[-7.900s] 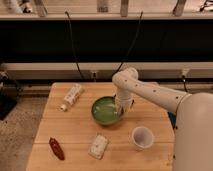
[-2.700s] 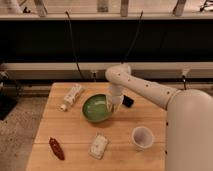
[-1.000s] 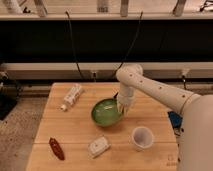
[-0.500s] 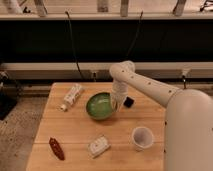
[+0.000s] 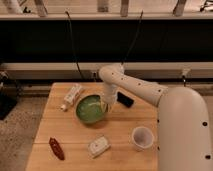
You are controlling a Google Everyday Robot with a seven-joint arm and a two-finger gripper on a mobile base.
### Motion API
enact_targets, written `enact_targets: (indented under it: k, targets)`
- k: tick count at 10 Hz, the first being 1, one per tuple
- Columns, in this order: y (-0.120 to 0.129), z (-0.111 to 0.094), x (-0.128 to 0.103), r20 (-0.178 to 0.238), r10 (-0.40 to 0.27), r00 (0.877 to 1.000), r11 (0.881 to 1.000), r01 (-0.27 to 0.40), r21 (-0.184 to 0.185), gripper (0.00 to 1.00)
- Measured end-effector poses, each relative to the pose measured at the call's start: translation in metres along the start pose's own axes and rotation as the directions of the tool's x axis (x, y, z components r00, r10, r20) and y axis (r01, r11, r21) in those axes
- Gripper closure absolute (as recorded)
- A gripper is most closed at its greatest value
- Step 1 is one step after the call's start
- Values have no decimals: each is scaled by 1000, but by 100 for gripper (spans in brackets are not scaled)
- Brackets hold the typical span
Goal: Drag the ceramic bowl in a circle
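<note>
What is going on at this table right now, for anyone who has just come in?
A white robot arm reaches over a wooden table, its end effector down at the right rim of the green ceramic bowl, which sits near the table's middle. Around it lie a white bottle on its side, a dark flat object, a white cup, a small white packet and a red item.

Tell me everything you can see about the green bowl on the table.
The ceramic bowl is round, shallow and glossy green, lighter inside, and looks empty. It sits upright on the wooden table, near its back middle. The robot's tool reaches down at its right rim, seemingly touching it. A white bottle lies just left, apart from it.
</note>
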Motion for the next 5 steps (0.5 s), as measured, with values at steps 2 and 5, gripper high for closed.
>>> enact_targets:
  k: [2, 5]
  targets:
    - [1, 4, -17, 13, -24, 1000, 1000, 24, 8, 99]
    - [23, 5, -37, 25, -20, 999, 1000, 20, 10, 99]
